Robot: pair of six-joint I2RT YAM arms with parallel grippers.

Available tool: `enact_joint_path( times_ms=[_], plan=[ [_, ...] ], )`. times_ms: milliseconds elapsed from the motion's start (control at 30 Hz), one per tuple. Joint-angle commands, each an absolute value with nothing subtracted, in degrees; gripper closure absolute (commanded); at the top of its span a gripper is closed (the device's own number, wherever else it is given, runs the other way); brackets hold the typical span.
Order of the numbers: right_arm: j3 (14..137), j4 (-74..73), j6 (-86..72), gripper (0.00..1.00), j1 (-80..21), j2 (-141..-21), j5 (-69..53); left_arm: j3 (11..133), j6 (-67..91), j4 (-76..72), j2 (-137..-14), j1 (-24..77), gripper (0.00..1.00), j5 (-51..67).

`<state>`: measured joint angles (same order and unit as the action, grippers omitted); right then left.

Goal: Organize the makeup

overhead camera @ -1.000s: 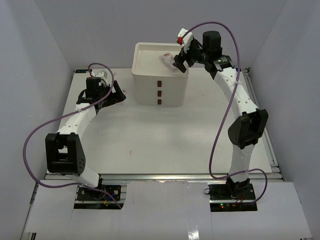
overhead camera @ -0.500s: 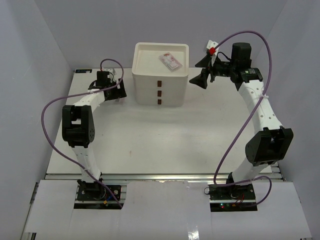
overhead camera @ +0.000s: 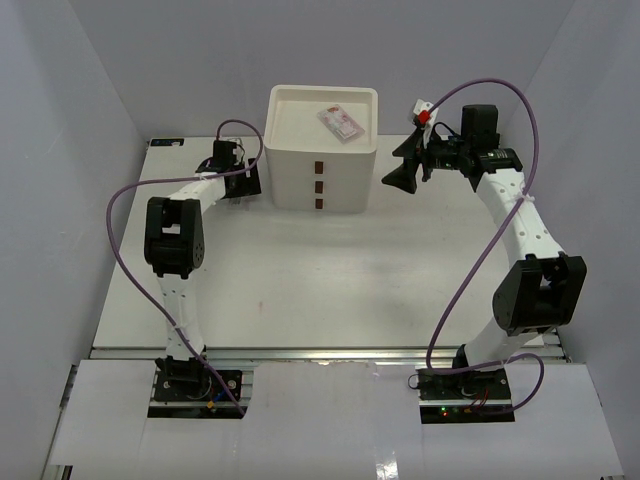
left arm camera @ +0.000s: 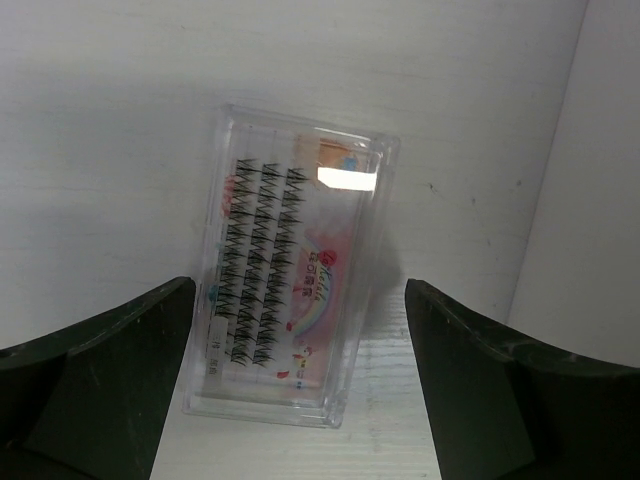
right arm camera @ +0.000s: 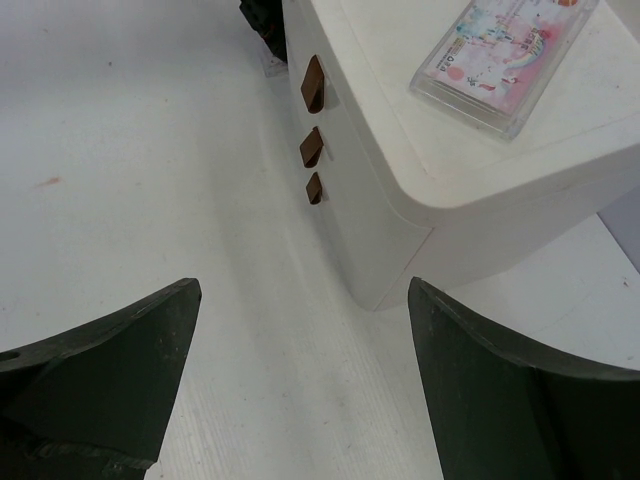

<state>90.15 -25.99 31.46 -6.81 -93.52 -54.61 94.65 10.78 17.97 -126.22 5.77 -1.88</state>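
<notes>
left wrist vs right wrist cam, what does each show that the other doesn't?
Left wrist only: black lash rows inside the clear packet, flat on the table inside the open left claw. Right wrist only: the white drawer box with its three red-brown handles and a pink packet lying on its top, past the open right claw. Both: the white table, and probably the box, whose side wall seems to edge the left view.

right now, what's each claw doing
Left claw: open, straddling the clear packet, not gripping it.
Right claw: open, holding nothing.
</notes>
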Motion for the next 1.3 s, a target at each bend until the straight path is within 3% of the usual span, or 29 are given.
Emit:
enact_joint_path(
  times_ms=[0, 233, 533, 900, 1100, 1267],
  plan=[
    [90.5, -24.9, 30.3, 0.09, -6.2, -90.9, -56.2, 94.7, 10.8, 19.6, -125.9, 6.8, 0.07, -6.8],
    [90.4, -24.5, 29.5, 0.1, -5.9, -91.1, -57.1, 91.4, 12.2, 20.4, -123.8, 6.8, 0.27, -11.1],
    [90.0, -24.3, 29.1, 0.1, -5.9, -90.6, -57.3, 86.7, 15.4, 20.0, -115.8, 5.6, 0.64, -11.5],
    [87.1, -24.3, 29.4, 0.09, -5.9, -89.2, -56.4, 79.8, 23.4, 11.4, -88.6, 5.1, 0.76, 7.1],
    [86.8, -24.3, 29.4, 0.09, -5.9, -89.2, -56.5, 82.6, 25.8, 9.2, -84.9, 8.5, 0.76, 12.2],
    [86.7, -24.3, 29.3, 0.09, -5.9, -88.9, -56.5, 91.3, 26.2, 8.5, -90.6, 13.7, 0.76, 12.7]
  ],
)
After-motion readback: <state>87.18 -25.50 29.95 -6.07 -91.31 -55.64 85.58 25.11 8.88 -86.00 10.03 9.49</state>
